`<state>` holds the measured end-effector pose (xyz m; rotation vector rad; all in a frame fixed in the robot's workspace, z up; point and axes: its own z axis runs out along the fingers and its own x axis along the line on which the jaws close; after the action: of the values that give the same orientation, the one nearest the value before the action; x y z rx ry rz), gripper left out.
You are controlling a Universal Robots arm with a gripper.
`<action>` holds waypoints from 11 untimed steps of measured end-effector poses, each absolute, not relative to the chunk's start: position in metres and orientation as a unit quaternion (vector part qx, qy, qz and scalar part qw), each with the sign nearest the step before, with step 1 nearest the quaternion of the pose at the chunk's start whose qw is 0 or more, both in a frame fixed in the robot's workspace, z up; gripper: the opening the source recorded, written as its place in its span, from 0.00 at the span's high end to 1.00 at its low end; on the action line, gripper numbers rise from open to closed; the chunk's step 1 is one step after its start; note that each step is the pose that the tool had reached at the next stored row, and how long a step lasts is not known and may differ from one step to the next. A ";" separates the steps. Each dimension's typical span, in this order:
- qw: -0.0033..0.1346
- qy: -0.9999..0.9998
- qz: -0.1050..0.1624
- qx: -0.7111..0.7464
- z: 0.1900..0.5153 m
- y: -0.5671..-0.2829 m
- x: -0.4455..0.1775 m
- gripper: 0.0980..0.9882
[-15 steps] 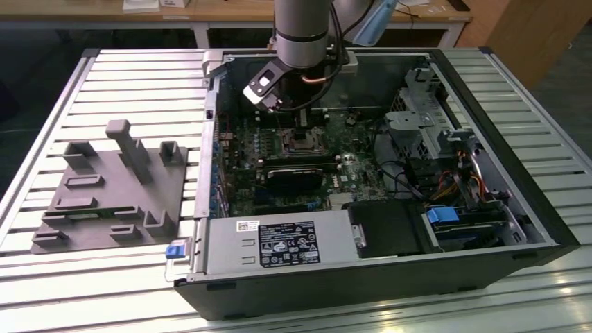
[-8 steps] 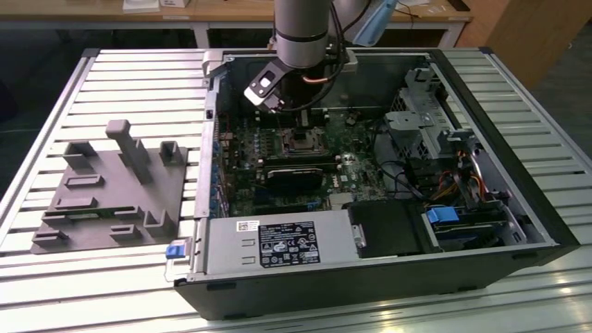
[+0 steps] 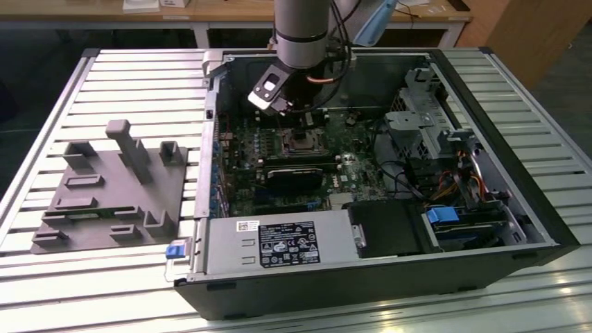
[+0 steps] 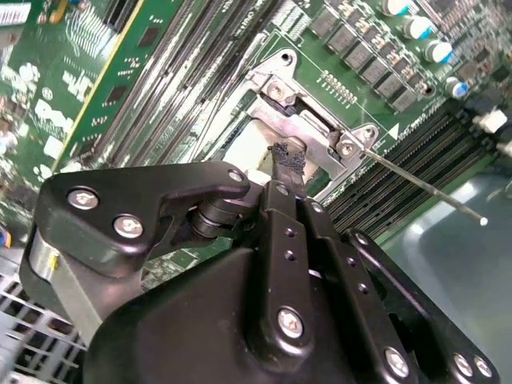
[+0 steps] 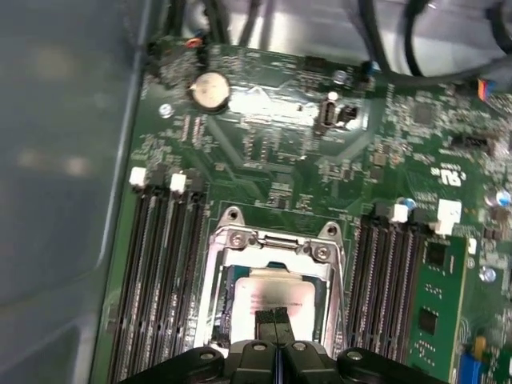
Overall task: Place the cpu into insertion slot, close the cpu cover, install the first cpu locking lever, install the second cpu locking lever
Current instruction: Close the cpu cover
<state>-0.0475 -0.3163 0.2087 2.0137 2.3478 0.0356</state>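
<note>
Over the insertion slot (image 5: 234, 294), the claw (image 5: 276, 314) is closed and empty, tips together at the cpu (image 5: 268, 290); the cpu cover (image 5: 276, 240) lies framing that chip.

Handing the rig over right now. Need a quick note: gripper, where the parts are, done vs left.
Gripper: shut, holding nothing, tips at the window of the cpu cover; contact unclear.
Parts: cpu lies in the insertion slot, and the cover looks lowered over it.
Done: cpu placed; cover apparently closed.
Left: one locking lever sticks out free of the socket, unlatched. I cannot tell the other lever's state.
</note>
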 end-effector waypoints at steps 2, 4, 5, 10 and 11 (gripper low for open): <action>0.024 0.771 0.012 0.636 0.209 -0.316 -0.048 1.00; 0.024 0.782 0.012 0.622 0.209 -0.316 -0.048 1.00; 0.024 0.788 0.012 0.615 0.209 -0.316 -0.048 1.00; 0.023 0.815 0.013 0.579 0.208 -0.316 -0.048 1.00; 0.023 0.820 0.013 0.571 0.208 -0.316 -0.047 1.00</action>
<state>-0.0475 -0.3163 0.2084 1.7687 2.5393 0.0414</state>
